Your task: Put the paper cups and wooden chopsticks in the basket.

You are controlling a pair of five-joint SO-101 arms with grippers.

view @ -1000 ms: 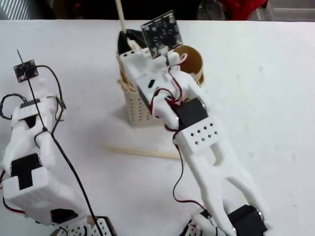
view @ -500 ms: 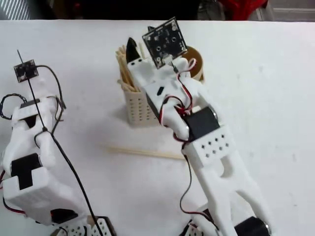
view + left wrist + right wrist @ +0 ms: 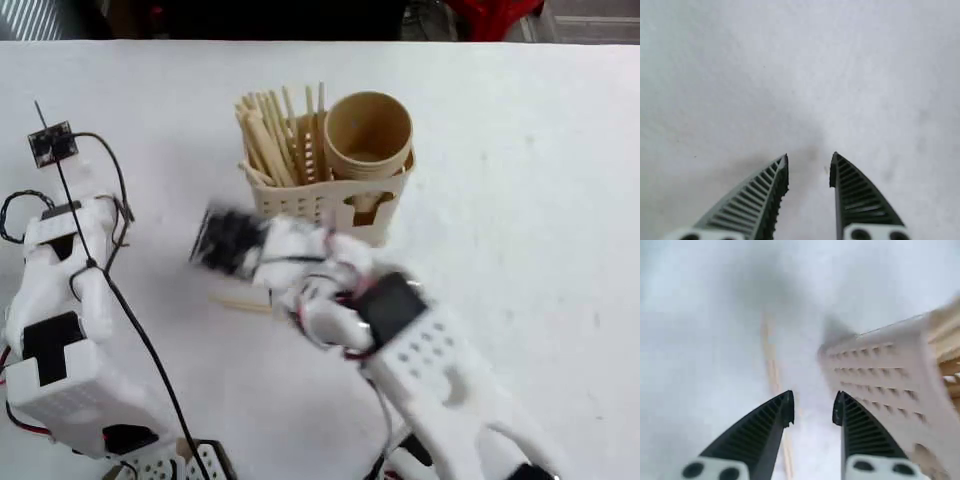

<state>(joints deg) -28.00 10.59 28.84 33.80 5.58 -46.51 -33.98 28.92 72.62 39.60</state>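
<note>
Below the basket [image 3: 330,205], right gripper [image 3: 812,412]: jaws parted a little with nothing between them; it hangs low over the desk [image 3: 520,200], centre-left in the high view.
Loose chopstick [image 3: 772,370]: lies flat on the desk and runs up the middle-left of the right wrist view, past one jaw's tip. In the high view its end shows to the lower left of the basket, with the rest under the right arm [image 3: 420,350].
Handling: probably very light, stiff, thin and smooth. It is likely to roll or swing if nudged, and it sits so low that the jaws would have to come down astride it.
Where to hold: near mid-length, jaws across the stick, so neither end droops.
Look: pale wood, straight and slender.
Basket contents: cream perforated wall, upper centre of the high view. A bundle of chopsticks [image 3: 280,135] stands in its left part, and brown paper cups [image 3: 368,135], apparently nested, stand in its right.
Left gripper [image 3: 807,167]: jaws slightly apart and empty, over bare desk.
</note>
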